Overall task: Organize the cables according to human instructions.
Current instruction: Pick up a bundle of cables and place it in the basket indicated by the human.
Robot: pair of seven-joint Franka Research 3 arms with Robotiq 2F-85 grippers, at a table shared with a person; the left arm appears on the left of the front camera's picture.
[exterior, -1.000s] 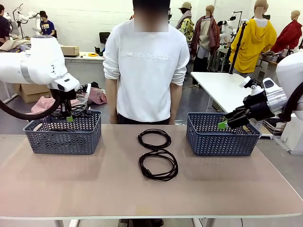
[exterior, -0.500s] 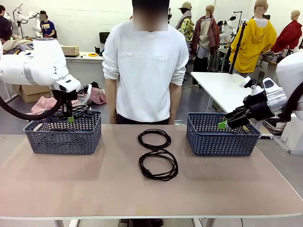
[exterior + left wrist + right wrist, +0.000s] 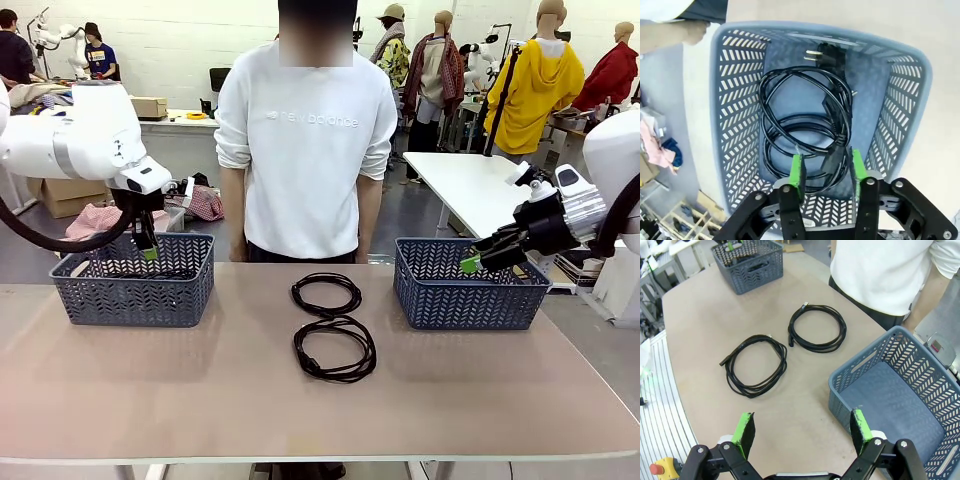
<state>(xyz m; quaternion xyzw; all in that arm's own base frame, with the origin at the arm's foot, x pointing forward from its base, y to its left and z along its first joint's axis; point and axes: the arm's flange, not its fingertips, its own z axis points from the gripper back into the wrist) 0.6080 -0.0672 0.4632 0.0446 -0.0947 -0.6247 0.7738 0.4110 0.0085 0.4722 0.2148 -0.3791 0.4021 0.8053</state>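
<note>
Left gripper (image 3: 827, 170) first: its jaws stand apart, the green pads (image 3: 796, 170) spread with clear space between them, and they grip nothing. It hangs low over the left basket (image 3: 130, 292), fingers pointing straight down at the basket's floor. Right under them lies coiled cable (image 3: 841, 122), black, its loops overlapping, so I cannot tell whether it is one cord or two. A two-pronged plug lies at the end of the basket away from my fingers. In the wrist view a short stretch of cord sits in line with the gap between the pads, but lower down, on the floor, and I see no contact.

Right gripper (image 3: 802, 432): jaws wide apart, holding nothing, touching nothing. In the front view it hovers over the middle of the right basket (image 3: 470, 295), above the rim. From its wrist view I look into that basket and see its blue floor in plain sight.

On the table (image 3: 150, 390), between the two baskets, lie two more coils: the far cable (image 3: 326, 276) toward the person (image 3: 305, 150), the near cable (image 3: 335, 377) just beside it on my side, the loops about touching.
</note>
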